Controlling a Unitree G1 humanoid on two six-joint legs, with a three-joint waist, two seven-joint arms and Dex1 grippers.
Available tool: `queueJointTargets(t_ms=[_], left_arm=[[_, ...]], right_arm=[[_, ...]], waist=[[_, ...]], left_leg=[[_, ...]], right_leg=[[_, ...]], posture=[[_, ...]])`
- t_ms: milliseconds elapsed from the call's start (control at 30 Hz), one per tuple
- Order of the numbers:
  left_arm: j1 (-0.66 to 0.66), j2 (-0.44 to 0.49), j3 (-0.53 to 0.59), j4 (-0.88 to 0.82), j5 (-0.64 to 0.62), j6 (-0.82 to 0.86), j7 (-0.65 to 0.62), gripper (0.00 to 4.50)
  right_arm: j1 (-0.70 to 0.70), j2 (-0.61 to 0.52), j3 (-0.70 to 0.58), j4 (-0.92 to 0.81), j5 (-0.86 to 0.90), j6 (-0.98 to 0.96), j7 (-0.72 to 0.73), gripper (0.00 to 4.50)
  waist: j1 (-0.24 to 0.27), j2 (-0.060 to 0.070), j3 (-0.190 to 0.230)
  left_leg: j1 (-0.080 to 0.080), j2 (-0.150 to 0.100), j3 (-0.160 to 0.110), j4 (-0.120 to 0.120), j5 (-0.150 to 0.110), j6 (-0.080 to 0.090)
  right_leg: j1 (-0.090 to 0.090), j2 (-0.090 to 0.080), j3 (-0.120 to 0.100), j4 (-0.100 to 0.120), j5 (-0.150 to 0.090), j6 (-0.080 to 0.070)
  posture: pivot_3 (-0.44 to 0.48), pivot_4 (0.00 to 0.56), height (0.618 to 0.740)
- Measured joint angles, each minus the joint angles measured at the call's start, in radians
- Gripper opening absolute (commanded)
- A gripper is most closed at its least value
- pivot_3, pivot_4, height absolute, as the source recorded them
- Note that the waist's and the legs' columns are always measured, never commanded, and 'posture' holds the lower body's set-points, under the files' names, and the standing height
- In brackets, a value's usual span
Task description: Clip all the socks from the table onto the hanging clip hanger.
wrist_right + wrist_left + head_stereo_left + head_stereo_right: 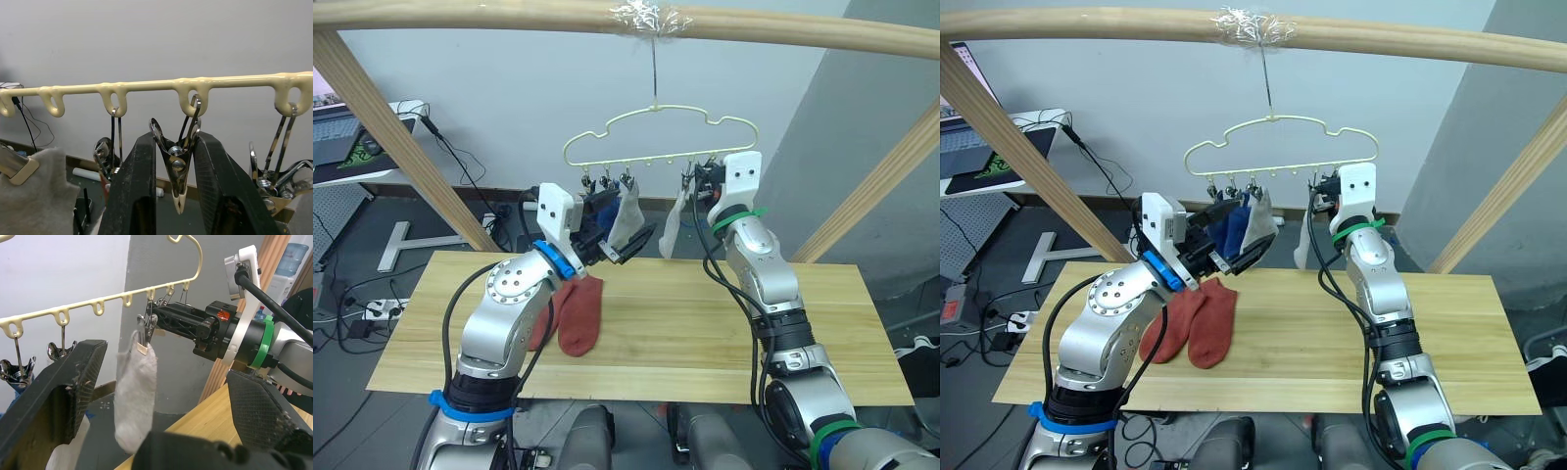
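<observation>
Clip hanger (658, 132): hangs from pole, blue + grey socks clipped.
R gripper (173, 171): jaws pinch clip (177, 169), prob. to open it.
L gripper (161, 396): jaws wide, empty.
Two red socks (570, 313) left on table (724, 323).

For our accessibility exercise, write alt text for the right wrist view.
The right gripper squeezes a metal clip hanging from the cream clip hanger bar. More clips dangle on either side, and a grey sock hangs nearby.
</observation>
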State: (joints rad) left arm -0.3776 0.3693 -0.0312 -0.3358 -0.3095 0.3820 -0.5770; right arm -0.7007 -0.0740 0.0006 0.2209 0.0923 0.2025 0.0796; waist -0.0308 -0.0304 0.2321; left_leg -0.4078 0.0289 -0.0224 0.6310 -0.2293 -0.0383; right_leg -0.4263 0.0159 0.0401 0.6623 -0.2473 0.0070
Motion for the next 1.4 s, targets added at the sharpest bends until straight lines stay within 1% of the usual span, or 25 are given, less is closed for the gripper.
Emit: queueJointTargets(t_ms=[433, 533, 600, 1133, 1167, 1267, 1400], left_arm=[[-0.001, 0.0, 0.0, 0.0, 0.0, -0.001, 0.0, 4.5], [-0.001, 0.0, 0.0, 0.0, 0.0, -0.001, 0.0, 4.5], [-0.001, 0.0, 0.0, 0.0, 0.0, -0.001, 0.001, 4.5], [-0.009, 0.0, 0.0, 0.0, 0.0, -0.001, 0.001, 4.5], [-0.008, 0.0, 0.0, 0.0, 0.0, -0.001, 0.001, 4.5], [-0.008, 0.0, 0.0, 0.0, 0.0, 0.0, 0.001, 4.5], [-0.009, 0.0, 0.0, 0.0, 0.0, 0.001, 0.004, 4.5]], right_arm=[[0.0, 0.002, 0.0, 0.0, 0.0, 0.0, 0.001, 1.12], [0.0, 0.002, -0.001, 0.0, 0.0, 0.0, 0.001, 1.68], [0.0, 0.002, -0.001, 0.0, 0.0, 0.0, 0.0, 2.35], [0.0, 0.007, -0.004, 0.001, 0.0, 0.0, -0.002, 2.35], [0.0, 0.008, -0.004, 0.001, 0.0, 0.0, -0.002, 2.19], [0.0, 0.011, -0.004, 0.001, 0.0, 0.001, -0.004, 1.43], [0.0, 0.011, -0.005, 0.004, 0.001, 0.001, -0.01, 1.43]], waist=[[0.0, 0.0, 0.0], [0.0, 0.0, 0.0], [0.0, 0.0, 0.0], [0.0, 0.0, 0.0], [0.0, 0.0, 0.0], [0.0, 0.0, 0.0], [0.0, 0.0, 0.0]], left_leg=[[0.0, 0.0, 0.0, 0.0, 0.0, 0.0], [0.0, 0.0, 0.0, 0.0, 0.0, 0.0], [0.0, 0.0, 0.0, 0.0, 0.0, 0.0], [0.0, 0.0, 0.0, 0.0, 0.0, 0.0], [0.0, 0.0, 0.0, 0.0, 0.0, 0.0], [0.0, 0.0, 0.0, 0.0, 0.0, 0.0], [0.0, 0.0, 0.0, 0.001, 0.0, 0.0]], right_leg=[[0.0, 0.0, 0.0, 0.0, 0.0, 0.0], [0.0, 0.0, 0.0, 0.0, 0.0, 0.0], [0.0, 0.0, 0.0, 0.0, 0.0, 0.0], [0.0, 0.0, 0.0, 0.001, 0.0, -0.001], [0.0, 0.0, 0.0, 0.001, 0.0, -0.001], [0.0, 0.0, 0.0, 0.001, 0.0, -0.001], [0.0, 0.0, 0.0, 0.001, 0.0, -0.001]], posture=[[0.042, 0.217, 0.74], [0.042, 0.218, 0.74], [0.042, 0.218, 0.74], [0.045, 0.228, 0.74], [0.045, 0.228, 0.74], [0.046, 0.23, 0.74], [0.048, 0.233, 0.74]])
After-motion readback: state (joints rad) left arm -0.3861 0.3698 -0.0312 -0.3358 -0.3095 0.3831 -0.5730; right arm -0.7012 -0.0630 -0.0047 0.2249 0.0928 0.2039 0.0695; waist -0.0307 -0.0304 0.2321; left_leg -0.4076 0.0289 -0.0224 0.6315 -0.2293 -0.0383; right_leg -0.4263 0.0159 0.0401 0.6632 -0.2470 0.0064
